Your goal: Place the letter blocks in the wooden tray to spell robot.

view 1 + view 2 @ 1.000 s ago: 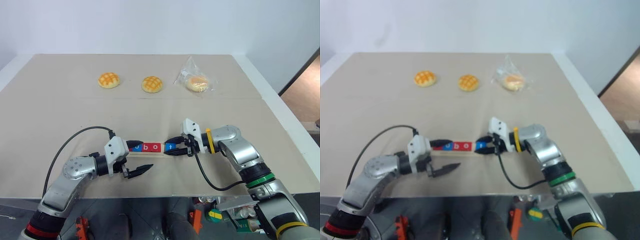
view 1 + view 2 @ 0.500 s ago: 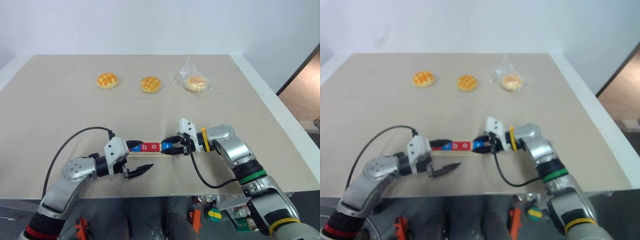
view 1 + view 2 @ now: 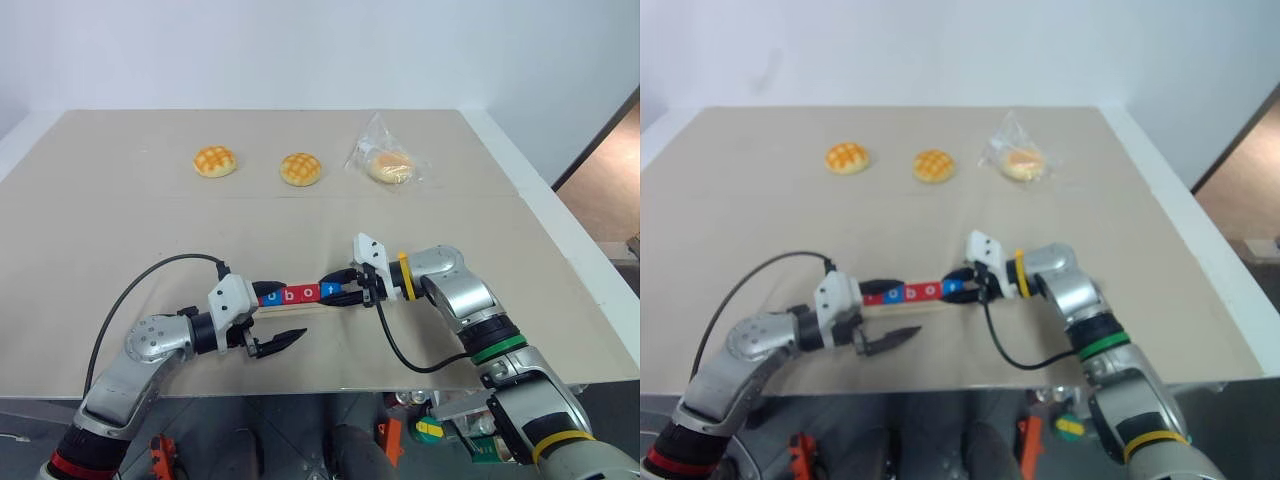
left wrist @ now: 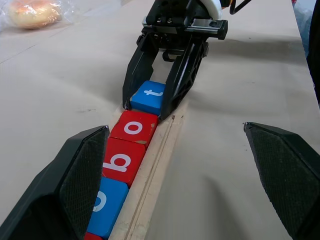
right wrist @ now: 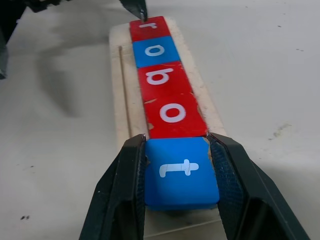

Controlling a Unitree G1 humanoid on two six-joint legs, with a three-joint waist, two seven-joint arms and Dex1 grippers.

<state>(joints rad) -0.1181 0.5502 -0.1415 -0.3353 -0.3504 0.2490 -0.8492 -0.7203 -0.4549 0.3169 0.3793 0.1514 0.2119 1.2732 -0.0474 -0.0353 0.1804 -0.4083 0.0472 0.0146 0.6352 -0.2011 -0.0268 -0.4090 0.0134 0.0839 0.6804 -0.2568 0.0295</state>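
Both fingers of the right gripper [image 5: 181, 175] clamp the blue t block [image 5: 181, 172]; left gripper [image 4: 175, 175] gapes empty.

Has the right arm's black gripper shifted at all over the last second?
Yes. The right gripper, jaws shut on the blue t block, has slid left along the pale wooden tray, closing the block up against the red o block.

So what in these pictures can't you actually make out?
- Whether the blue t block sits flat in the wooden tray: the right gripper fingers cover its sides in both wrist views.
- The r block: cut off by the bottom edge in the left wrist view.
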